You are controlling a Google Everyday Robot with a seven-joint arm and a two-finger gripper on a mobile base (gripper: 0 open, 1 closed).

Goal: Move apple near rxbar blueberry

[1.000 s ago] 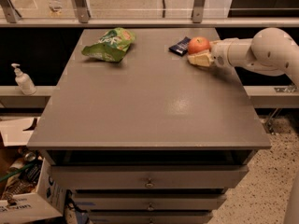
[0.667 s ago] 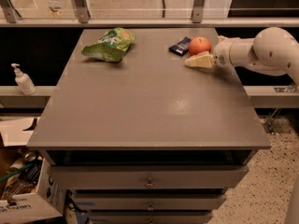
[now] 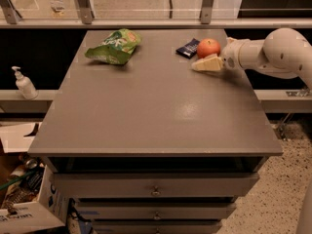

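Observation:
The red-orange apple rests on the grey table at the far right, just right of the dark navy rxbar blueberry, nearly touching it. My gripper reaches in from the right and sits around the apple. Its near cream finger lies in front of the apple with a slight gap. The far finger is mostly hidden behind the apple. The gripper looks open.
A bright green snack bag lies at the far left of the table. My white arm hangs over the right edge. A soap dispenser stands on a ledge to the left. Drawers sit under the tabletop.
The near finger has moved a little away from the apple toward the front. The apple and the bar have stayed in place.

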